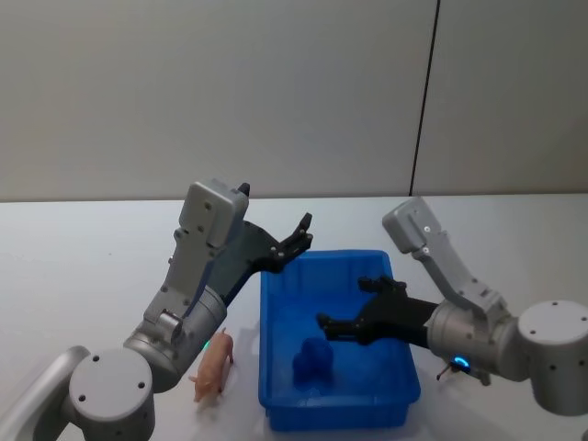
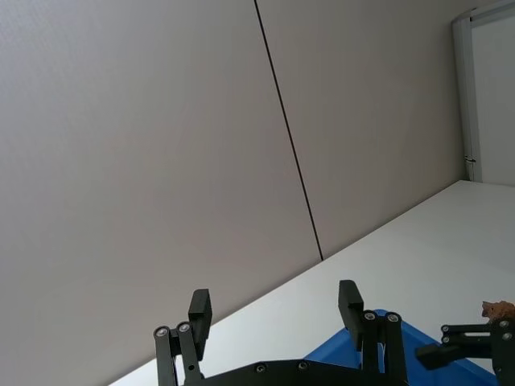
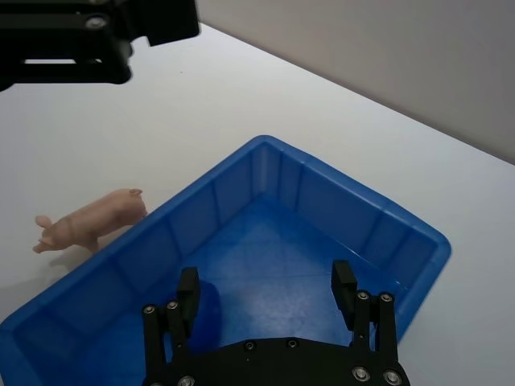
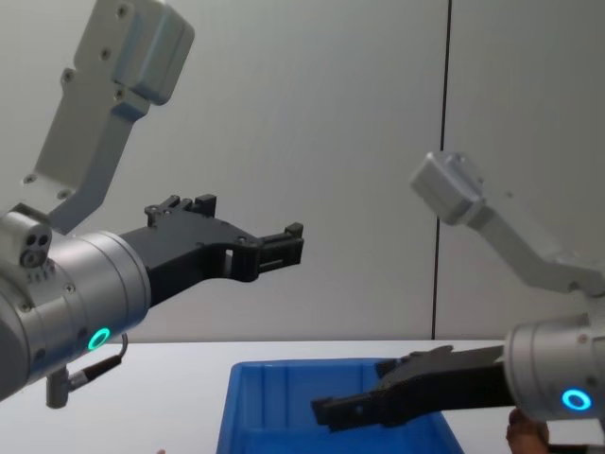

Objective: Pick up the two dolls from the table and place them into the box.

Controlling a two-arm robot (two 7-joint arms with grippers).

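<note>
Pale pinkish-tan pig-shaped soft doll point(image 1: 214, 367): surroundings?
— On the flat white table point(image 1: 83, 276), just left of the bright blue plastic bin point(image 1: 335, 412), beside the left arm. Over the bin hangs the right gripper point(image 3: 265, 275), fingers apart; the left gripper point(image 2: 273, 296) is raised near its far-left corner, likewise spread.
— Appearance?
— Rounded, snouted. A reddish-brown lumpy doll point(image 4: 526, 436) shows beneath the right arm

It looks like a bare robot lab or test room, with a plain white table point(image 1: 83, 248) set against blank grey wall panels point(image 1: 230, 92).
</note>
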